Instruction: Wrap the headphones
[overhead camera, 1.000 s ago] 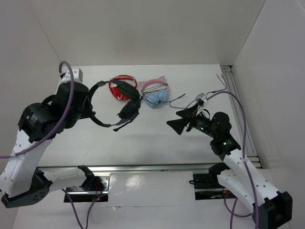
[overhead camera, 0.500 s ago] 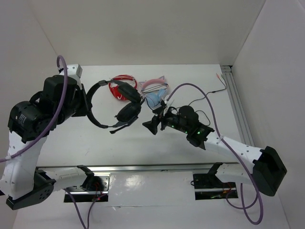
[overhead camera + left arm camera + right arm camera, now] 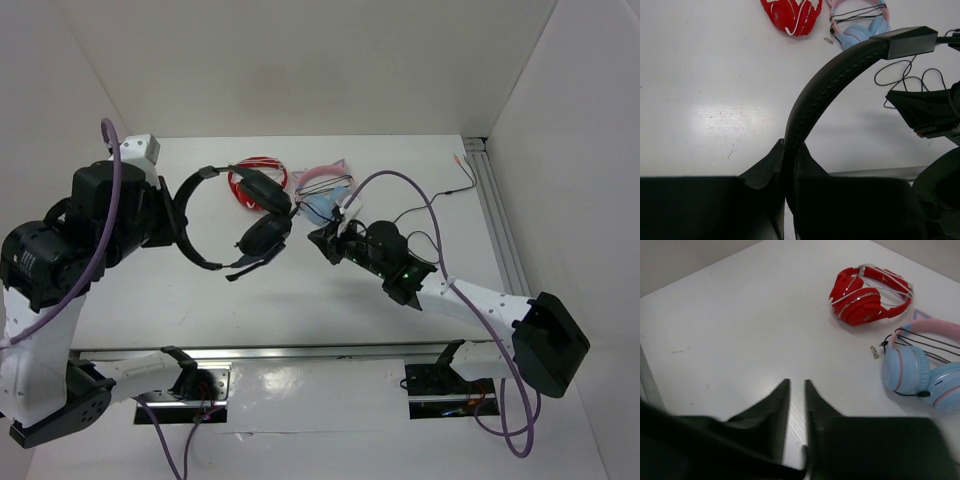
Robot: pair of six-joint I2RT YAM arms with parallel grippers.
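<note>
The black headphones (image 3: 262, 236) hang above the table, and my left gripper (image 3: 181, 216) is shut on their headband (image 3: 826, 84). In the left wrist view the band rises out from between the fingertips of the left gripper (image 3: 789, 146). Both earcups and the small mic boom (image 3: 247, 266) dangle to the right of the grip. A thin black cable (image 3: 905, 80) lies in loops on the table. My right gripper (image 3: 322, 238) hovers just right of the lower earcup. In its own view the right gripper (image 3: 796, 385) has a narrow gap between its jaws, with a dark cable crossing it near the bottom and table showing beyond.
Red headphones (image 3: 250, 186) and light blue and pink cat-ear headphones (image 3: 328, 203) lie on the white table (image 3: 300, 290) behind the black pair. A metal rail (image 3: 498, 240) with thin loose wires runs along the right edge. White walls enclose three sides.
My right arm has swung left from the right side to beside the black headphones, and its jaws have narrowed from wide open. The left arm has drawn the headphones slightly left.
</note>
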